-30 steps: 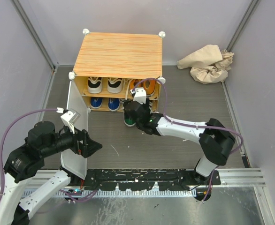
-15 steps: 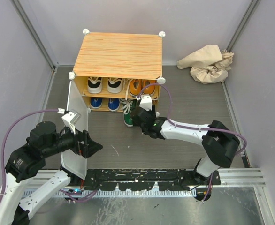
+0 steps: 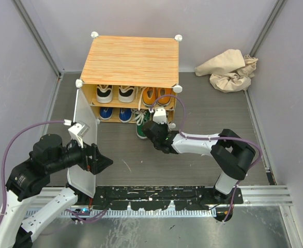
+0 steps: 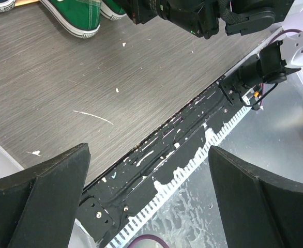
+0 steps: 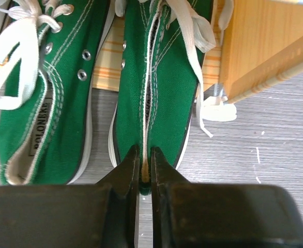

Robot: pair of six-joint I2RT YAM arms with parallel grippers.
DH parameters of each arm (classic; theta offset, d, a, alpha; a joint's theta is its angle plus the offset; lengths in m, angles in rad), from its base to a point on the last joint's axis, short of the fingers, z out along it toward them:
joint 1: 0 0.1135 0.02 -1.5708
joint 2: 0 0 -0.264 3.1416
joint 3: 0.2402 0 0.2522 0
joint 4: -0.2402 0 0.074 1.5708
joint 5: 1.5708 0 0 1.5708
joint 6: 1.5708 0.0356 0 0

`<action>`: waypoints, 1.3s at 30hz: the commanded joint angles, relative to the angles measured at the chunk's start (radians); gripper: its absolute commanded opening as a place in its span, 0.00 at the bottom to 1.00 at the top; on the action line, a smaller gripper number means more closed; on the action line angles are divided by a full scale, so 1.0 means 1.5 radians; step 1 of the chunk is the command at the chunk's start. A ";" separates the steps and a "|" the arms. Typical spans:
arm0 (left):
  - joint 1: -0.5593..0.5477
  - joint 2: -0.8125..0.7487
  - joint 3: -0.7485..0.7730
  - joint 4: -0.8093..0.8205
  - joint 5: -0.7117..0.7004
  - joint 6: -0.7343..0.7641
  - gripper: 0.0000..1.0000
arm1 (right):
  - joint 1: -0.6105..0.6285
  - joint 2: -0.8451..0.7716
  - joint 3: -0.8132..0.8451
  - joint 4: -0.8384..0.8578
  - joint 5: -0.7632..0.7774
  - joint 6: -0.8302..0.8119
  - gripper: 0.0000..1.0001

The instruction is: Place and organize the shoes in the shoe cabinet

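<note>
Green shoe (image 5: 156,88) lies toe-first on the cabinet (image 3: 131,59) floor shelf, heel out over the counter (image 5: 275,144), beside its twin (image 5: 43,103). Right claw (image 5: 142,155), the nearer one, pinches the heel rim from straight behind, in line with the shoe's length. Left claw (image 4: 147,155) is spread, well apart.

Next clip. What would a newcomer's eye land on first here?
The shoe cabinet with its orange wood-grain top stands far centre, door open, sneakers lined up inside. At its front, the right gripper is pinched shut on the heel of a green shoe lying half in the bottom shelf. A crumpled beige cloth sits in the far right corner.
</note>
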 commanded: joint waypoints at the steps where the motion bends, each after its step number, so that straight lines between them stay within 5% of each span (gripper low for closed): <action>1: 0.002 0.000 -0.002 0.019 -0.011 0.008 0.98 | -0.004 -0.027 -0.016 0.110 0.109 -0.062 0.01; 11: 0.000 0.016 0.001 0.030 -0.002 0.011 0.98 | -0.036 -0.025 0.022 0.264 0.084 -0.226 0.01; 29: 0.001 0.026 -0.008 0.029 -0.007 0.016 0.98 | -0.123 0.129 0.072 0.374 0.015 -0.320 0.02; 34: 0.001 0.026 -0.009 0.028 -0.010 0.015 0.98 | -0.119 0.089 0.049 0.316 -0.014 -0.260 0.49; 39: 0.000 0.027 -0.010 0.031 -0.009 0.015 0.98 | -0.069 0.015 0.004 0.282 -0.017 -0.241 0.70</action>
